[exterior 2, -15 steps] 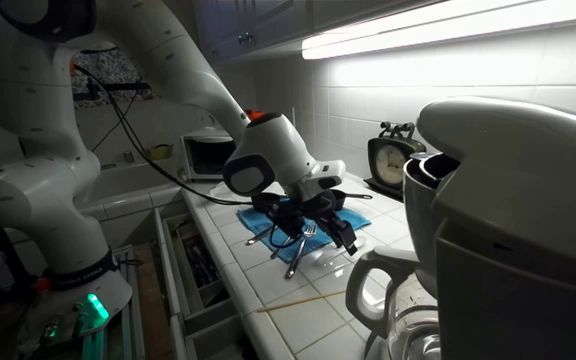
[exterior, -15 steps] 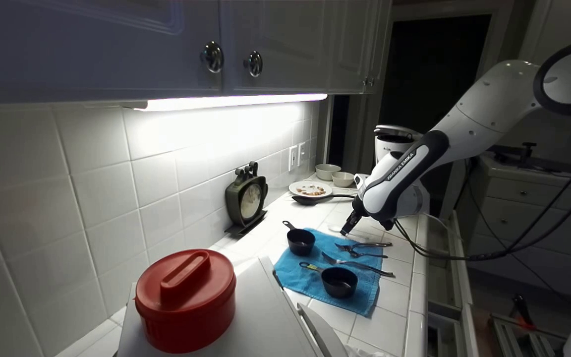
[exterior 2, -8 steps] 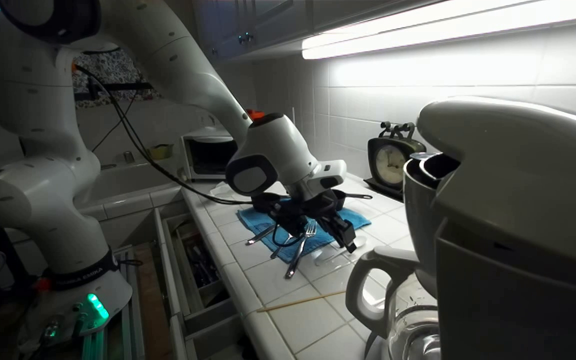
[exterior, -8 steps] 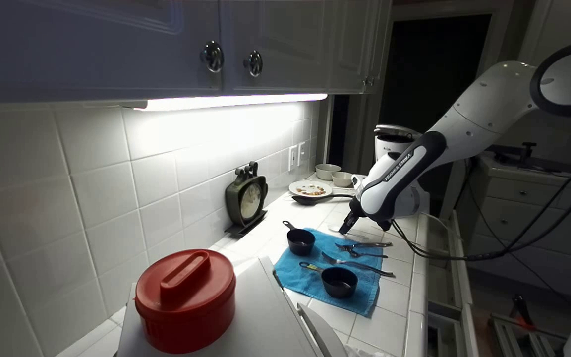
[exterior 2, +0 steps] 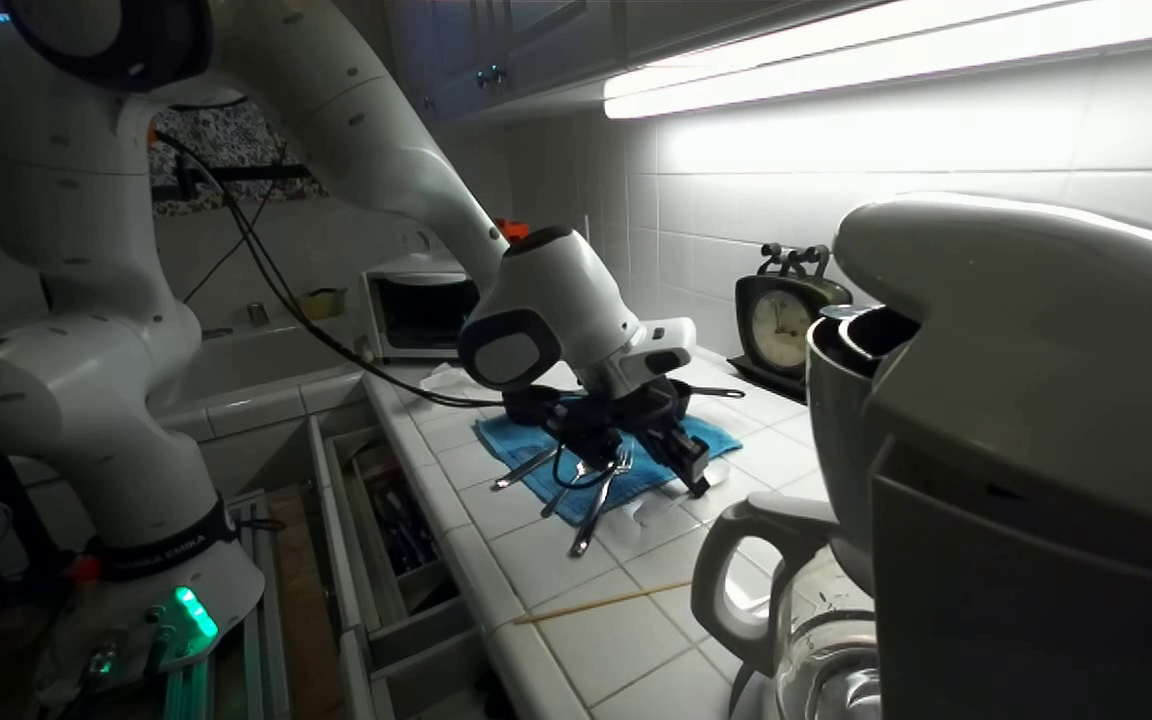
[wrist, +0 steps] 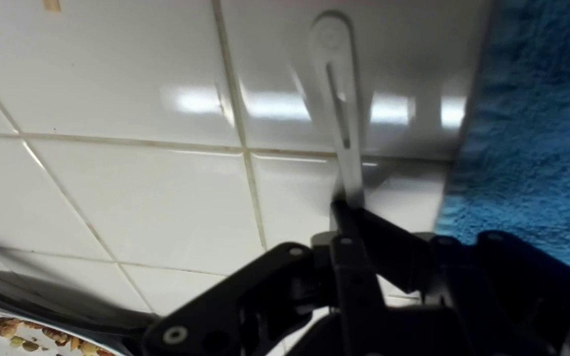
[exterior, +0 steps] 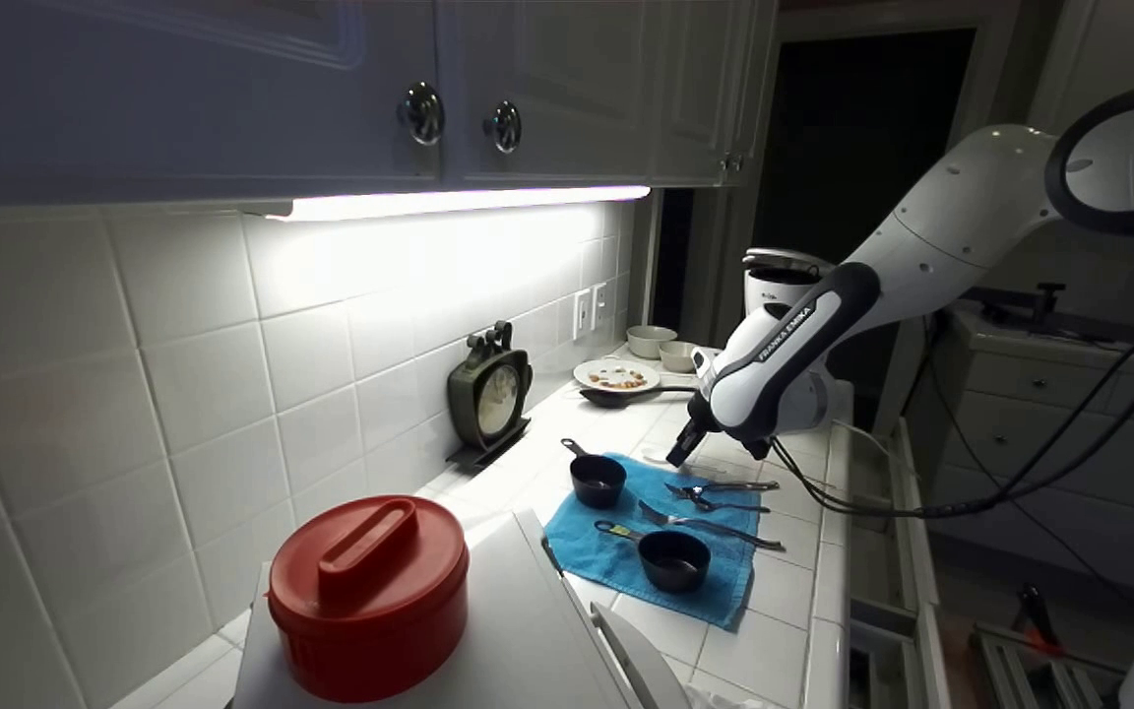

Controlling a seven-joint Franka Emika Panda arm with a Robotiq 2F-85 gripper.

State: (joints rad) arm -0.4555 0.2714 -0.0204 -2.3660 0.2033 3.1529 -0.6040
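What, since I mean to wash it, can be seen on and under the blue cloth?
On the blue cloth sit a black cup, a second black cup and the ends of three metal utensils. White counter tiles surround it; anything beneath it is covered.

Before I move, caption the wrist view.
Robotiq gripper shut on a white spoon's slotted handle, beside a blue terry towel on white tiles.

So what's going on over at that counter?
The robot's gripper is shut on a white utensil with a slotted handle, apparently a spoon, beside a blue towel. I can't tell whether the utensil is off the tiled counter. On the towel sit two black measuring cups and some metal cutlery, its handles reaching past the edge.
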